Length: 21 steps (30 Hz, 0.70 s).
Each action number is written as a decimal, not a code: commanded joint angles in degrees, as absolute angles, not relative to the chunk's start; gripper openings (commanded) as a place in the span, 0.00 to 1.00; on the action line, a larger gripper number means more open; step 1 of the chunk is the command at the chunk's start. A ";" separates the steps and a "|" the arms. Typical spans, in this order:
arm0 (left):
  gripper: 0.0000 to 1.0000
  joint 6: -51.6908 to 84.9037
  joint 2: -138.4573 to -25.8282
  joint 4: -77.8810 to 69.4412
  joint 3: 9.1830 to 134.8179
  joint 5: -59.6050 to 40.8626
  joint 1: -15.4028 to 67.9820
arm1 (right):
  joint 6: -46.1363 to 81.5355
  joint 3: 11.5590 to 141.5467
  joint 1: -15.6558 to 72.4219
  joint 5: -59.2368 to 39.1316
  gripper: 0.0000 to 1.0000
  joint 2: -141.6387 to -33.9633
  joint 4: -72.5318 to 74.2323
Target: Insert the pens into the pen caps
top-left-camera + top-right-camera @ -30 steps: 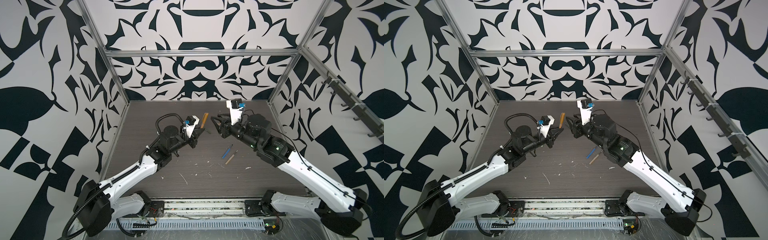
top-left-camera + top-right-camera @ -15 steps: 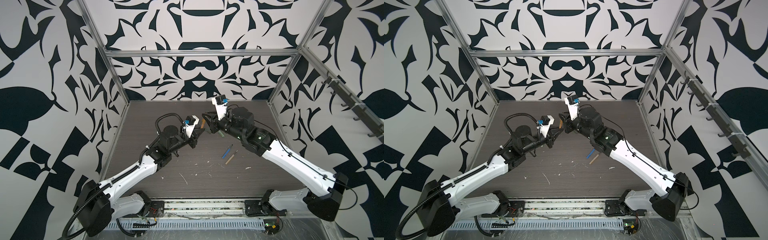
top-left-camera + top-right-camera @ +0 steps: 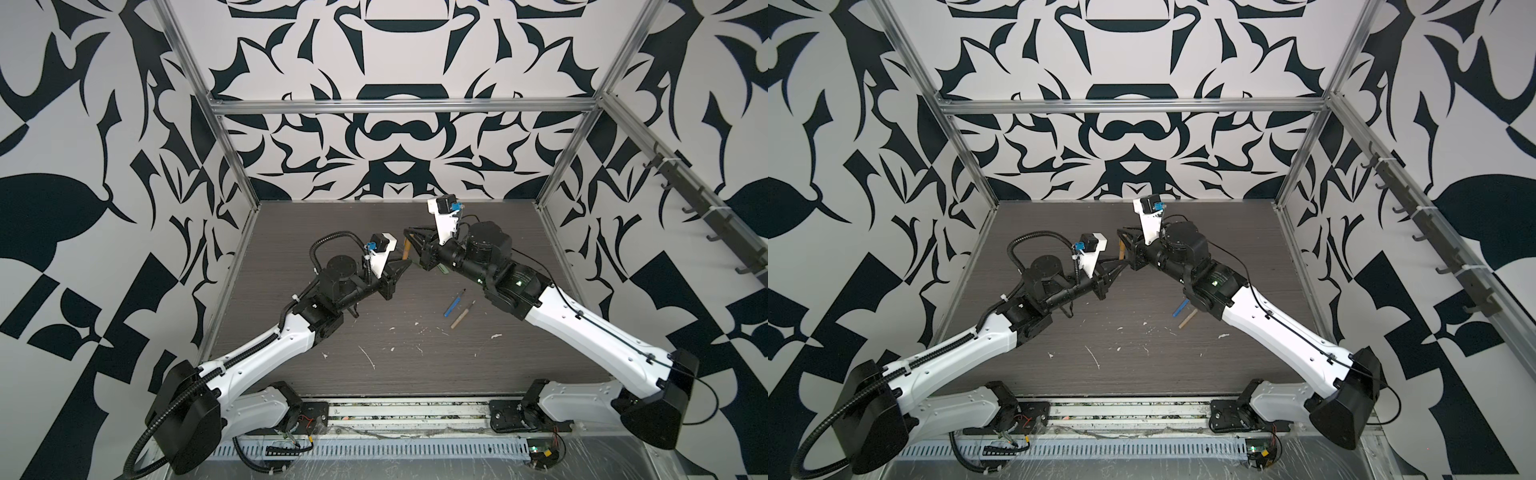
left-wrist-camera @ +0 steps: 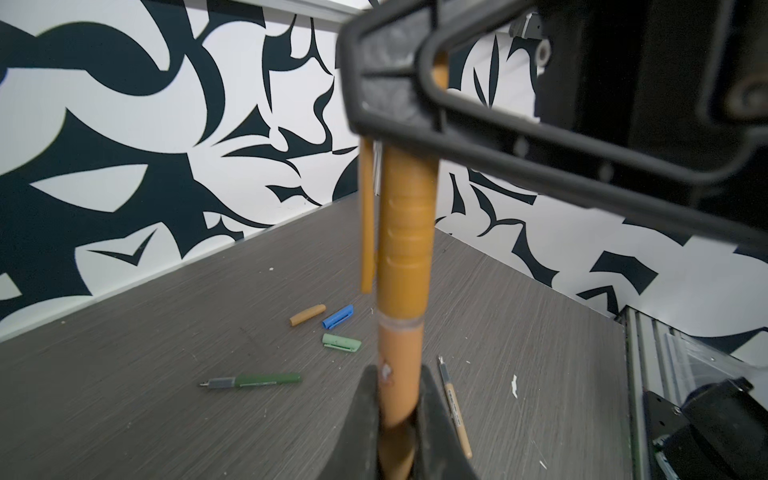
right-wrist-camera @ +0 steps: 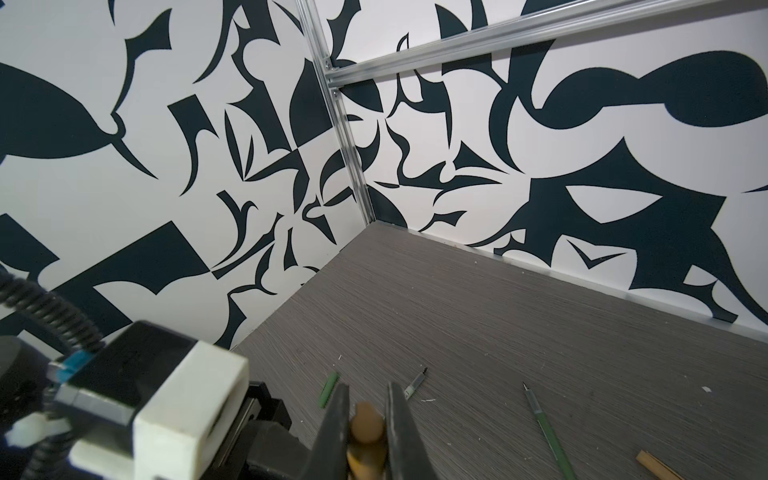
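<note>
An ochre-brown pen (image 4: 401, 345) stands up out of my left gripper (image 4: 399, 372), which is shut on its barrel. Its ochre-brown cap (image 4: 407, 232) sits over the pen's upper end. My right gripper (image 5: 368, 388) is shut on the top of that cap (image 5: 366, 419). In both top views the two grippers meet at the back middle of the table, the left gripper (image 3: 404, 266) below the capped pen (image 3: 407, 248) and the right gripper (image 3: 413, 237) beside it. The pen's tip is hidden inside the cap.
On the table lie a tan cap (image 4: 307, 315), a blue cap (image 4: 337, 316), a light green cap (image 4: 341, 342), a dark green pen (image 4: 253, 380) and a tan pen (image 4: 455, 409). A dark green cap (image 5: 329, 390) and a green pen (image 5: 548, 432) lie farther left. A blue pen (image 3: 455, 303) lies beside the tan pen (image 3: 463, 314).
My right gripper has swung left to the capped pen and shut on the cap. The left gripper has kept still with the pen.
</note>
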<state>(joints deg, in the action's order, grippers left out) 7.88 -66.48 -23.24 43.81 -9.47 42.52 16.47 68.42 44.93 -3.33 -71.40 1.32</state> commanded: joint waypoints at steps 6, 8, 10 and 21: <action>0.00 14.26 -63.57 -32.75 48.41 -5.90 42.23 | 18.10 60.90 45.20 -6.77 0.00 -69.86 1.40; 0.00 14.21 -63.65 -33.50 48.62 -5.00 42.21 | 17.98 60.00 45.26 -6.68 0.00 -69.72 1.23; 0.00 13.81 -63.97 -33.49 49.32 -4.47 42.27 | 17.79 58.64 45.22 -6.42 0.00 -69.52 1.23; 0.00 12.99 -67.10 -35.89 54.60 -3.88 41.15 | 19.72 51.73 45.17 -6.76 0.00 -69.63 3.92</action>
<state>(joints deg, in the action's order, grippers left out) 10.04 -68.58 -19.86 47.03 -9.78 43.24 19.35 56.71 43.81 -2.68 -68.40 17.32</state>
